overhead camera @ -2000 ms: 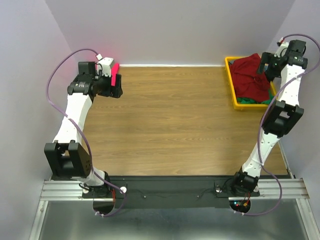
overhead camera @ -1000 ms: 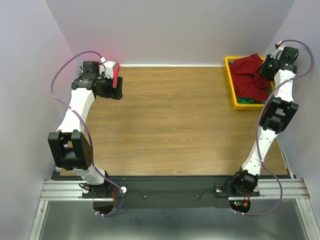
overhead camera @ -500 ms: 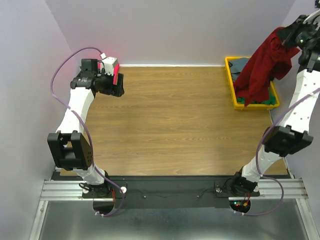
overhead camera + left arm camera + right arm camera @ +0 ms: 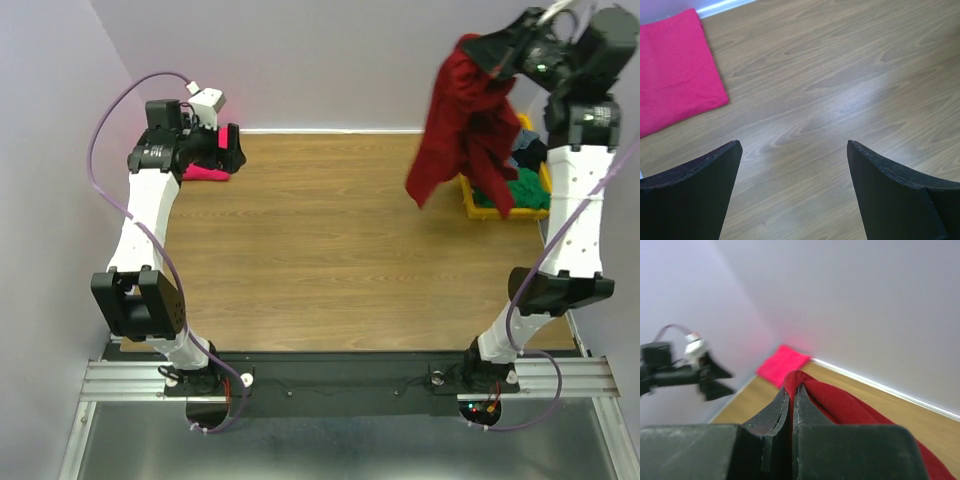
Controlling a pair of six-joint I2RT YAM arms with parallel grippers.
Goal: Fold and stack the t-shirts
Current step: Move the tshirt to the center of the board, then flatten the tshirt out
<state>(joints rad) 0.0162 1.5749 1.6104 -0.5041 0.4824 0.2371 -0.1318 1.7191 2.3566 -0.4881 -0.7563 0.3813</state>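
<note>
Crimson shirt [image 4: 462, 120] aloft, pinched in right jaws, unfolded | pink shirt [image 4: 675, 70] folded, far-left desk [image 4: 330, 260] corner | left jaws spread, empty | more in yellow bin [image 4: 468, 198] | judged early

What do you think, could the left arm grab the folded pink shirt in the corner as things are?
Probably yes. The left gripper hangs open and empty just beside the pink shirt, with only bare table between them; the right gripper and its red shirt are far across the table.

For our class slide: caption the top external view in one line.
Right pincer holds a dark crimson fabric t-shirt aloft near the yellow plastic bin.
</note>
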